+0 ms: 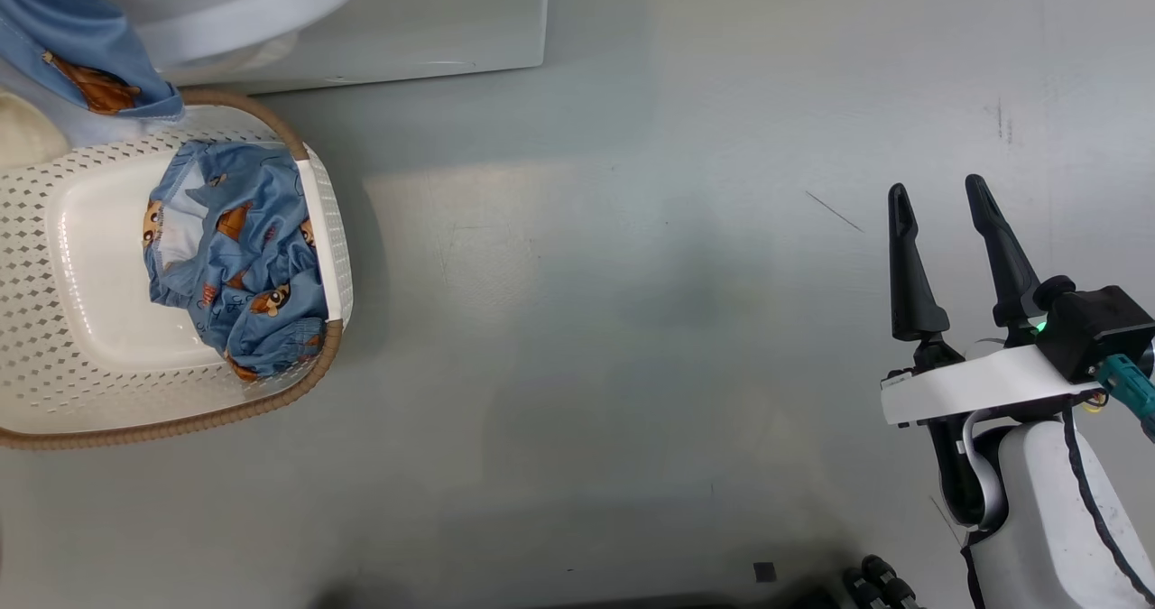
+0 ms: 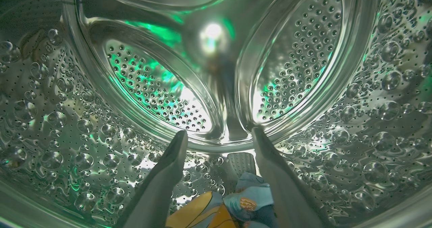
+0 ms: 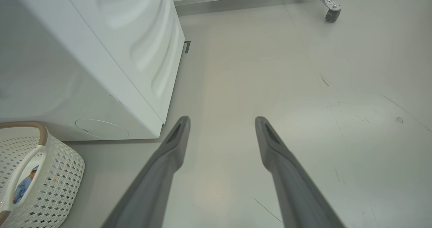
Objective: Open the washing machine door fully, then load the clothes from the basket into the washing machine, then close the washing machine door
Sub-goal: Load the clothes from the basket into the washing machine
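A blue printed garment (image 1: pixel 239 257) is lying crumpled inside the basket (image 1: pixel 54 338) against its right wall, looking light, limp and unbreakable, so I am judging a pinch on a raised fold near the heap's top the best hold, though it may drag on the basket's rim. The left fingers (image 2: pixel 168 177) are standing spread and empty inside the drum (image 2: pixel 303 69) of the washing machine (image 1: pixel 406 23) just behind the basket, another printed piece (image 2: pixel 249 197) lying loose beneath them, while the right fingers (image 1: pixel 907 275) are hanging parted, holding nothing, well apart from the basket. Around the basket the smooth grey floor (image 1: pixel 632 320) is giving plenty of room.
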Controlling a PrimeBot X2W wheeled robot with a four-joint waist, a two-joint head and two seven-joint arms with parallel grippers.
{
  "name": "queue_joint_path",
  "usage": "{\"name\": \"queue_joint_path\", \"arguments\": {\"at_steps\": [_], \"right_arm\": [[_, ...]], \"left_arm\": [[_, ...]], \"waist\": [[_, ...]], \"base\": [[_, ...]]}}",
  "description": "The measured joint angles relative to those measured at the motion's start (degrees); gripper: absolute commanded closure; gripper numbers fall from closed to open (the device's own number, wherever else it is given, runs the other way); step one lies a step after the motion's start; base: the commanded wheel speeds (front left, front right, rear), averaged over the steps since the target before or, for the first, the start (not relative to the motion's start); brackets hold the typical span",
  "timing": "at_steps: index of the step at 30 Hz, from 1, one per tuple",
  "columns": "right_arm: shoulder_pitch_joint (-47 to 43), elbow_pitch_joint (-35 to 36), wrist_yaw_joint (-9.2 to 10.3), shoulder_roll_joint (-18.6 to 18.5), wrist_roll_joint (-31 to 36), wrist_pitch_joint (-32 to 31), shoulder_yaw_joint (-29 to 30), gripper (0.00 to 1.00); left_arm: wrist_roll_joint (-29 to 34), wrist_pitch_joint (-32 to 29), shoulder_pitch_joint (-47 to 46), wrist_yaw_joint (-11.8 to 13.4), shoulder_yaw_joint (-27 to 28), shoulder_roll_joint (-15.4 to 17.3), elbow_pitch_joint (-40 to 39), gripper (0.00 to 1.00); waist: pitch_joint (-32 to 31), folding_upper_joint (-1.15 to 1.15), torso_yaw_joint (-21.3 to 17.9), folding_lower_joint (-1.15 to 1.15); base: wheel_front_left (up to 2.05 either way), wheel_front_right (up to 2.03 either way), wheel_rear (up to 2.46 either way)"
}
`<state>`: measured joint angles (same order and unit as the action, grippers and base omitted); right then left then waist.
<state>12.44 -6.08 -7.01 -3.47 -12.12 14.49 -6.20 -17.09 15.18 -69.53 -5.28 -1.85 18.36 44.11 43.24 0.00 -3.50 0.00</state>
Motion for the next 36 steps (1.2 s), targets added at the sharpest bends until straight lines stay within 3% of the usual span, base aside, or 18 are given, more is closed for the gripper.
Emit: {"name": "queue_joint_path", "arguments": {"at_steps": [20, 36], "right_arm": [[0.1, -0.6, 0.0, -0.1, -0.4, 0.0, 0.8, 0.0], [0.1, -0.5, 0.0, -0.1, -0.6, 0.0, 1.6, 0.0]], "left_arm": [[-2.6, 0.0, 5.7, -1.1, 2.5, -1.7, -2.5, 0.0], [-3.1, 0.0, 17.3, -1.3, 5.4, -4.2, -12.1, 0.0]], "waist": [[-2.8, 0.0, 1.2, 0.0], [-3.0, 0.0, 1.9, 0.0]], "base": [[0.0, 0.0, 0.0], [0.0, 0.0, 0.0]]}}
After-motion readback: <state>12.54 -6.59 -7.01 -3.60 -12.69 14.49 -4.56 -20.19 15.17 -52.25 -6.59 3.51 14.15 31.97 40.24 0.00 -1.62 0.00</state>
